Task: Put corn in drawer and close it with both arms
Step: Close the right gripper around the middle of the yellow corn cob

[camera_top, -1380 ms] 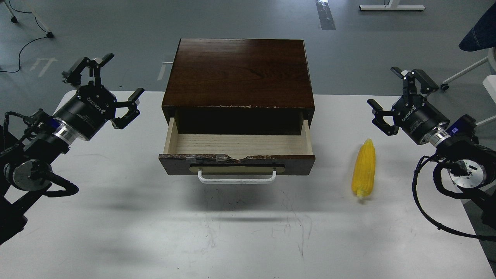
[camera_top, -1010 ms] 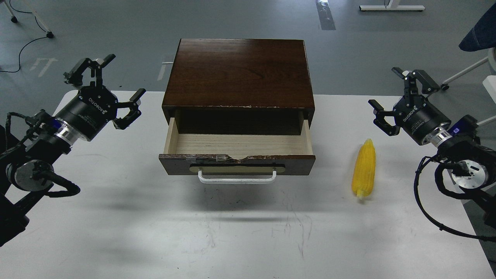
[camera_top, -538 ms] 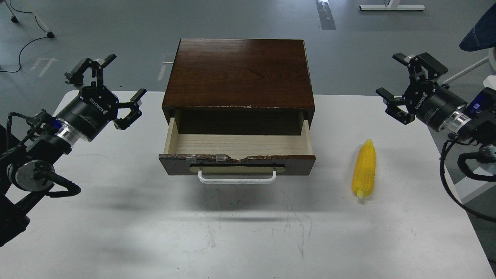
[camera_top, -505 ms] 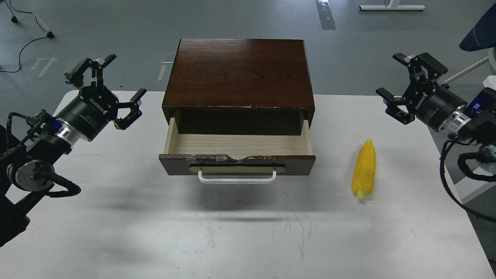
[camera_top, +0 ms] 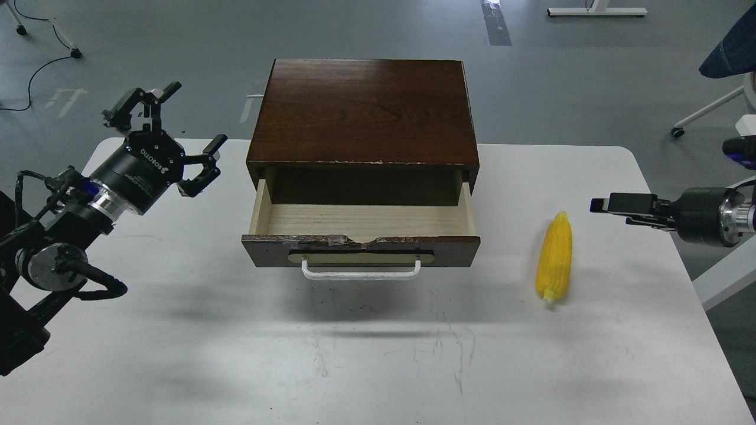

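The yellow corn [camera_top: 555, 257] lies on the white table [camera_top: 378, 354] right of the drawer, tip pointing away from me and stub end towards me. The drawer [camera_top: 360, 250] is pulled open from the dark wooden cabinet [camera_top: 363, 109]; its pale inside is empty and its white handle [camera_top: 360, 271] faces me. My left gripper [camera_top: 195, 115] is open and empty, held up left of the cabinet. My right gripper [camera_top: 599, 204] is level and side-on, right of the corn's tip and apart from it; its fingers overlap, so I cannot tell them apart.
The table's right edge [camera_top: 679, 260] runs just under my right wrist. A chair base [camera_top: 703, 112] and a dark blue object [camera_top: 729, 53] stand on the floor at the far right. A cable [camera_top: 35, 71] lies on the floor at the far left.
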